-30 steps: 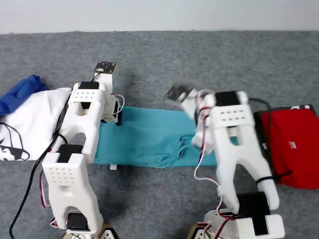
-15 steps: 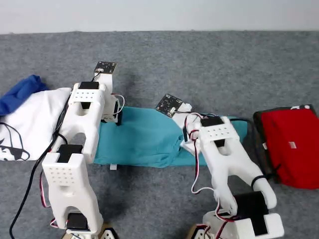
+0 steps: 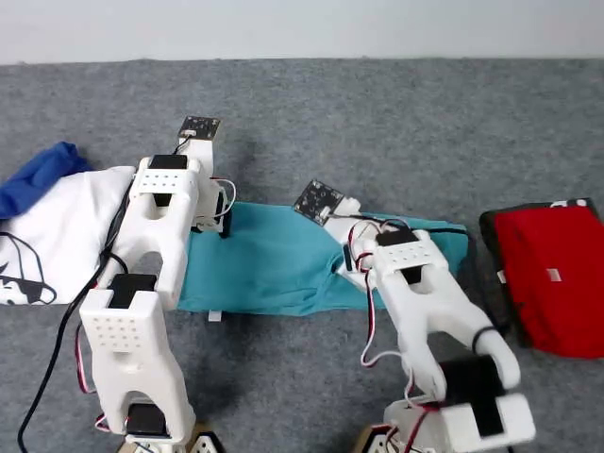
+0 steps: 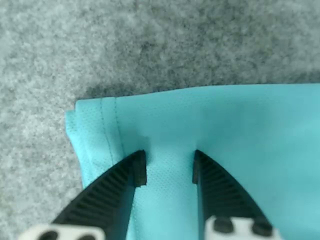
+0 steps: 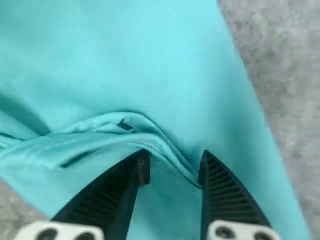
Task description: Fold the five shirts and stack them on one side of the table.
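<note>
A teal shirt lies as a long folded strip across the middle of the table. My left gripper stands at its left end. In the left wrist view that gripper is open, both fingertips resting on the teal shirt just inside its hemmed corner. My right gripper is low over the strip's right half. It is open and straddles a raised fold ridge in the cloth. A folded red shirt lies at the right, and a white shirt and a blue one at the left.
The red shirt rests on something dark near the table's right edge. A black cable runs along the left arm's base. Bare grey carpet stretches behind the shirts and in front between the two arm bases.
My right arm has shifted a little left and come down onto the teal shirt. The shirt's right end now lies uncovered. The left arm has kept still.
</note>
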{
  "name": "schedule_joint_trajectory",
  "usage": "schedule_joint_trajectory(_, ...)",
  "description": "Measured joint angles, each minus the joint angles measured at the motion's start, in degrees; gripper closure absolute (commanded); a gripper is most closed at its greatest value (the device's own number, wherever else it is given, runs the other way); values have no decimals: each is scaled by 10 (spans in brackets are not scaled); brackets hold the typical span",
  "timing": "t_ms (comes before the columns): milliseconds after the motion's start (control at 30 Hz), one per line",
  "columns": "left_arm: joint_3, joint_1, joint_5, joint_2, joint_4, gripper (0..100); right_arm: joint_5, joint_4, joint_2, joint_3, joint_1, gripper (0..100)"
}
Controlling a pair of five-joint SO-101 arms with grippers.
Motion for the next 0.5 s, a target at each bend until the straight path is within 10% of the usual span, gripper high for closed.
schedule_joint_trajectory(500,0,0,0,0,0,841,-76,88,-44,-33,-84,830)
